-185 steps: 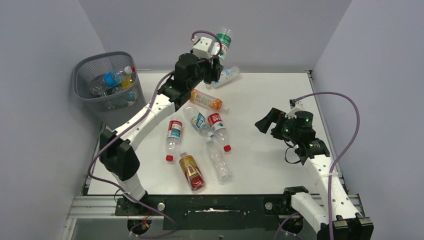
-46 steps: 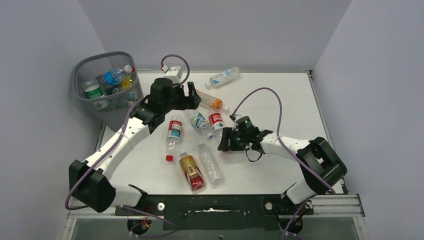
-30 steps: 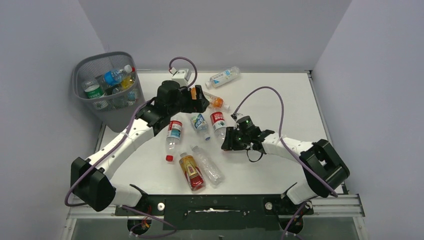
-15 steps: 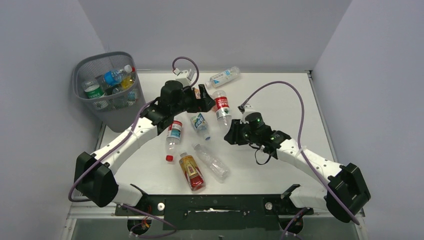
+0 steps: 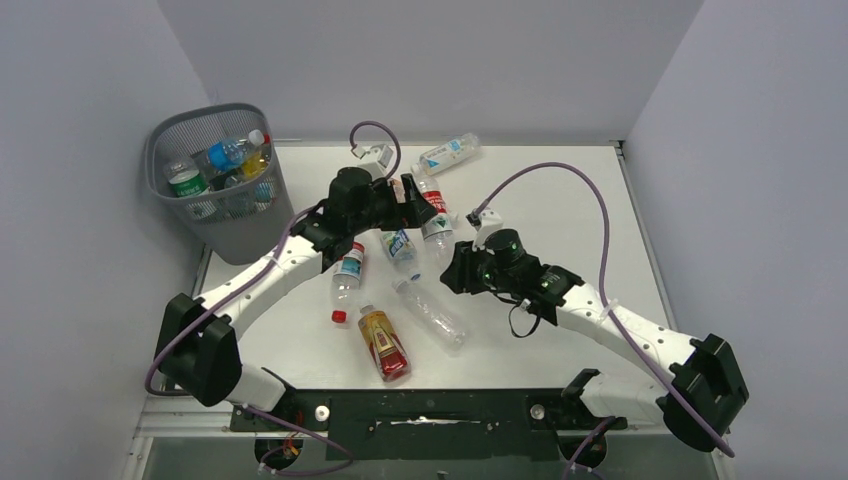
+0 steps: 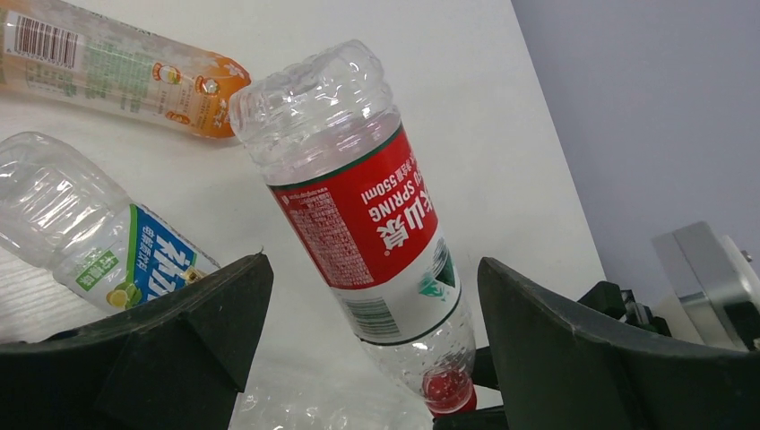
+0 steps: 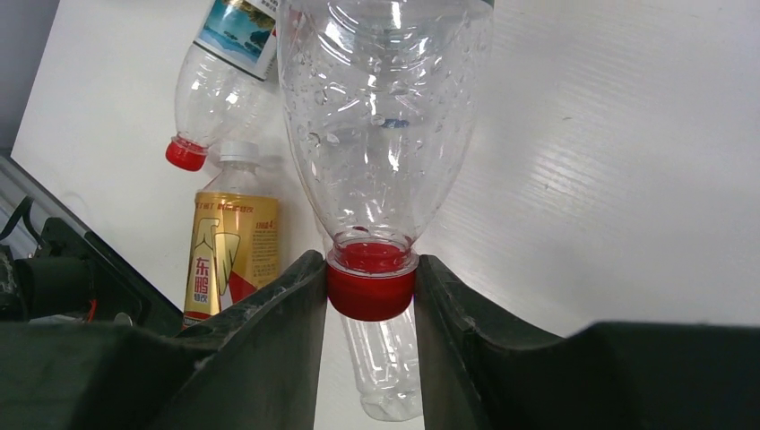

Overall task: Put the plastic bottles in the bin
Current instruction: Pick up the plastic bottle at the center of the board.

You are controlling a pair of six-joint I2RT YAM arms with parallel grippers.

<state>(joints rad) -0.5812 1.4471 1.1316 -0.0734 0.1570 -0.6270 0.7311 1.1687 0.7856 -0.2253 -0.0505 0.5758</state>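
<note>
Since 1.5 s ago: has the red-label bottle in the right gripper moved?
Yes. The red-label bottle, in the right gripper, shifted toward the white-label bottle at the far edge.

— What are the arms made of?
— The left arm [image 5: 270, 275] and the right arm [image 5: 630, 325] both have white links between bulky black joint housings.
— Cables?
— A purple cable [image 5: 565, 165] loops along each; small green lights [image 5: 505, 241] glow near the right wrist.
— Fingers?
— The left gripper [image 6: 376, 345] has matte black, wedge-shaped fingers [image 6: 184, 345]; the right gripper [image 7: 370, 287] has the same.
</note>
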